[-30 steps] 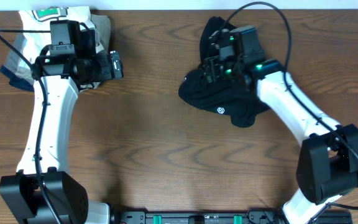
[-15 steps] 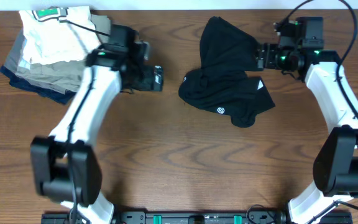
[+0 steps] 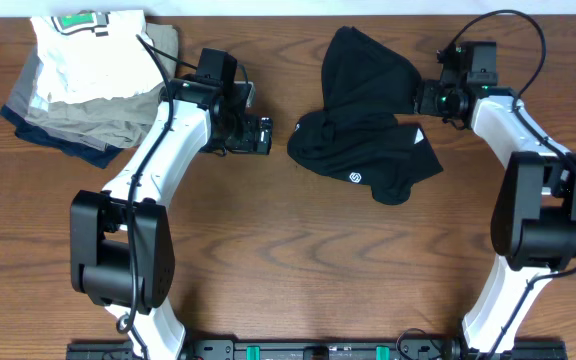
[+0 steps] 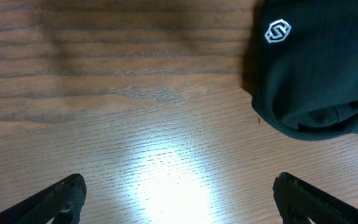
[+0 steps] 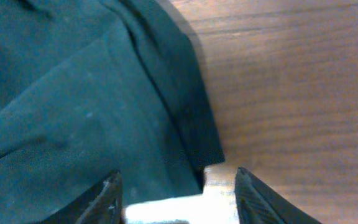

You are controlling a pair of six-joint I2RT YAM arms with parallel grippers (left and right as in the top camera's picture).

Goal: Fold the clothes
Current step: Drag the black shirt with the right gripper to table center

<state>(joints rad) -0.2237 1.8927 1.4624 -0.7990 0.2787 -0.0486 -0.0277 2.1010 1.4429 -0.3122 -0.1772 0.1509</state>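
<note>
Wood-grain table, and the black clothes are lying crumpled on it, with a folded stack well off to their left. Left gripper sits just off the clothes' left edge, spread wide with nothing in it. Right gripper is at their upper-right edge, jaws partly apart over the hem by the white tag, not pinching anything.

The left arm and right arm wear glossy white shells between bulky black joint housings. A thin black cable loops from each wrist, and green lights glow on the right one. The left gripper and right gripper end in black, wedge-shaped fingertips.
</note>
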